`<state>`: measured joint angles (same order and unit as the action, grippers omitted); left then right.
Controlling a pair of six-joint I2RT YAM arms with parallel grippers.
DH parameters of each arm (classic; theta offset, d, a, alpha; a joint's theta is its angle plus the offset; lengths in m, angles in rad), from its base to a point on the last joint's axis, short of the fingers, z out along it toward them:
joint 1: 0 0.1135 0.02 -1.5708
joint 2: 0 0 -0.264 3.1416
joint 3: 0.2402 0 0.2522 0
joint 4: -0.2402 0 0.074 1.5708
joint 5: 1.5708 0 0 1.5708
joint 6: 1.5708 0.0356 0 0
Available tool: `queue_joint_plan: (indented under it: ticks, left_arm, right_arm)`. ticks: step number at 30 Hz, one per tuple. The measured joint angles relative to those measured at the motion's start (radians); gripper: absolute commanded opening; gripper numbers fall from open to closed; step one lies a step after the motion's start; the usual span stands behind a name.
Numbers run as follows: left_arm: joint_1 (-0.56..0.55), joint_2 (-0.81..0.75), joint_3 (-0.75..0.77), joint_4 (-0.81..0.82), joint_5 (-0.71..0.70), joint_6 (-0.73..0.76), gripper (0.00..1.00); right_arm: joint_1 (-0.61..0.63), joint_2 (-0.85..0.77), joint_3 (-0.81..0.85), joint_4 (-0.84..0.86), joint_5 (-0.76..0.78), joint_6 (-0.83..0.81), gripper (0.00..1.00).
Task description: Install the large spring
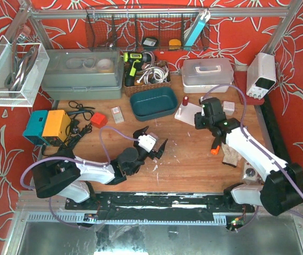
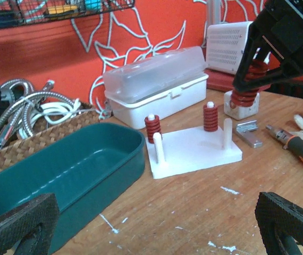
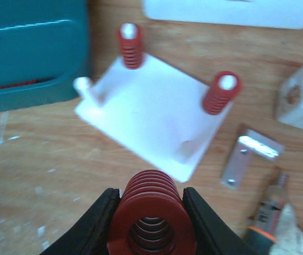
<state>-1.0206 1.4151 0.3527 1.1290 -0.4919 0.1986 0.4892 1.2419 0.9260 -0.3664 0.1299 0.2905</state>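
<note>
**A:** What is over on the left?

**B:** The left fingers (image 2: 18, 226) are low over the worktop (image 1: 183, 164). They are spread wide apart with nothing between them, and they face a teal tray (image 2: 109, 164).

**A:** And just right of the tray?

**B:** A white plate (image 3: 151, 117) lies flat on the wood close beside it, with four upright pegs. The two far pegs each carry one of the small red springs (image 3: 221, 94). The two near pegs are bare.

**A:** Where is the big one?

**B:** The big red spring (image 3: 151, 212) is clamped between the right fingers (image 3: 95, 223), which press against its two sides. It is held tilted in the air by the plate's right side and sits on none of the pegs. In the right wrist view its open end faces the camera, and the plate's near corner is just beyond it.

**A:** Anything further right?

**B:** A small white block (image 3: 300, 98) stands on the worktop near the plate. A metal bracket (image 3: 247, 156) lies flat in front of the block. An orange-handled screwdriver (image 1: 214, 149) lies on the wood nearer the arms.
</note>
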Motion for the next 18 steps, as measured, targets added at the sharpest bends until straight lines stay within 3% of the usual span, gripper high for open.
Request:
queue_joint_plan:
  ticks: [6,18]
  left_arm:
    - [0.023,0.0,0.006,-0.066,-0.042,-0.084,1.0]
    - [0.068,0.0,0.071,-0.226,-0.036,-0.227,1.0]
  right_arm:
    - [-0.108,0.108,0.023,0.006,0.034,-0.007,0.0]
    - [-0.129,0.233,0.093,0.035,0.032,-0.009,0.0]
